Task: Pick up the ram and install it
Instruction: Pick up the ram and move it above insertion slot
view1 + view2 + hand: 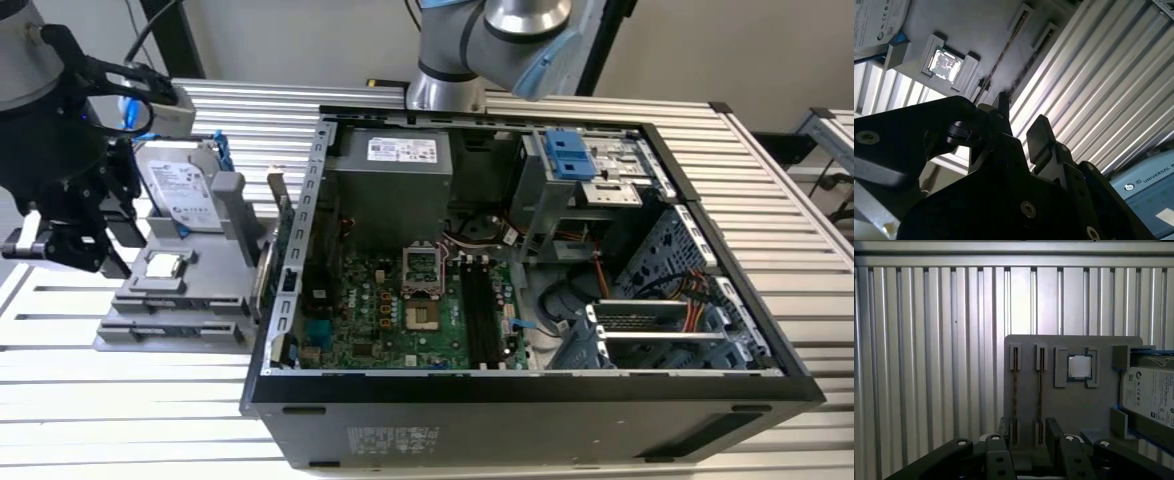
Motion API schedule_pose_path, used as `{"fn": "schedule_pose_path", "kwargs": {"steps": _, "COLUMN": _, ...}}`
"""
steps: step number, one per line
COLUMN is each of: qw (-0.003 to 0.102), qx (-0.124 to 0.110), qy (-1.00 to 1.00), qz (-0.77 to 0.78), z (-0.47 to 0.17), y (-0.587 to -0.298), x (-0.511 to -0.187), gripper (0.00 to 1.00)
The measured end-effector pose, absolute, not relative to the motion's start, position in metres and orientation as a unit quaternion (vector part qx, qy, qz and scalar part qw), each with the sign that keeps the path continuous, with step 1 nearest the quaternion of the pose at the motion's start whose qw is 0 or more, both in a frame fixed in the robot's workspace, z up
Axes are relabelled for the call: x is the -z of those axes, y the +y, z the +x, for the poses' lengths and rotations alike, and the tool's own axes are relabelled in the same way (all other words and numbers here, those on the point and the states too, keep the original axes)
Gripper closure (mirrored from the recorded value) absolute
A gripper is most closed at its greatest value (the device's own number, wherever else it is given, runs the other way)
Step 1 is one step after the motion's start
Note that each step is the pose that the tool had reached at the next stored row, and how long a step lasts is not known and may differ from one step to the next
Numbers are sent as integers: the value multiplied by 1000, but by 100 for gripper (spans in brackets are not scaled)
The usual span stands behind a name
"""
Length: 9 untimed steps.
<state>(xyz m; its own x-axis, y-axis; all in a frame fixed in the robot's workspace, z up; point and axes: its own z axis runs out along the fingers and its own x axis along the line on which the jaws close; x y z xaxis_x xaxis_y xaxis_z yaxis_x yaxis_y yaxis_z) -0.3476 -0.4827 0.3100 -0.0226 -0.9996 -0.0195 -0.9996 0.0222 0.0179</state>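
- Two thin sticks stand on edge in the grey holder (1074,405): the ram (1015,390) in the slot nearest the holder's outer side edge, and a second like stick (1040,390) in the next slot, toward the processor chip (1079,367).
- You can take the pick-up as not yet made. The ram sits seated in its slot, and nothing is held.
- Your gripper (1028,435) hovers over the holder's near edge, close to the ends of both slots. Its jaws stand apart and empty, as the second wrist view confirms (1021,117). You cannot tell from these views which of the two sticks it is lined up on.
- Installation is wholly left. In the exterior view, the black memory slots (477,310) of the open computer case (534,390) appear unfilled, well apart from the gripper (67,240).
- The ram's long axis runs parallel to the holder's side edge, from near edge toward far edge. Its thin top edge faces up toward the gripper, and its flat faces turn sideways toward the neighbouring slot.
- The hard drive (1149,395) stands at the holder's opposite side.
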Motion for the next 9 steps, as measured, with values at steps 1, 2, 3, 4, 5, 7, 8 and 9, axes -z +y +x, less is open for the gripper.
{"fn": "schedule_pose_path", "kwargs": {"steps": 1, "qw": 1, "qx": -13, "qy": 715, "qz": -699, "z": -348, "y": -483, "x": -308, "gripper": 0}}
{"fn": "schedule_pose_path", "kwargs": {"steps": 2, "qw": 1, "qx": -13, "qy": 715, "qz": -699, "z": -348, "y": -482, "x": -306, "gripper": 0}}
{"fn": "schedule_pose_path", "kwargs": {"steps": 3, "qw": 1, "qx": -13, "qy": 715, "qz": -699, "z": -348, "y": -482, "x": -304, "gripper": 0}}
{"fn": "schedule_pose_path", "kwargs": {"steps": 4, "qw": 1, "qx": -13, "qy": 715, "qz": -699, "z": -348, "y": -482, "x": -303, "gripper": 0}}
{"fn": "schedule_pose_path", "kwargs": {"steps": 5, "qw": 1, "qx": -13, "qy": 715, "qz": -699, "z": -348, "y": -482, "x": -301, "gripper": 0}}
{"fn": "schedule_pose_path", "kwargs": {"steps": 7, "qw": 1, "qx": -13, "qy": 715, "qz": -699, "z": -347, "y": -481, "x": -297, "gripper": 0}}
{"fn": "schedule_pose_path", "kwargs": {"steps": 8, "qw": 1, "qx": -13, "qy": 716, "qz": -698, "z": -347, "y": -481, "x": -295, "gripper": 0}}
{"fn": "schedule_pose_path", "kwargs": {"steps": 9, "qw": 1, "qx": -13, "qy": 716, "qz": -698, "z": -347, "y": -480, "x": -294, "gripper": 0}}
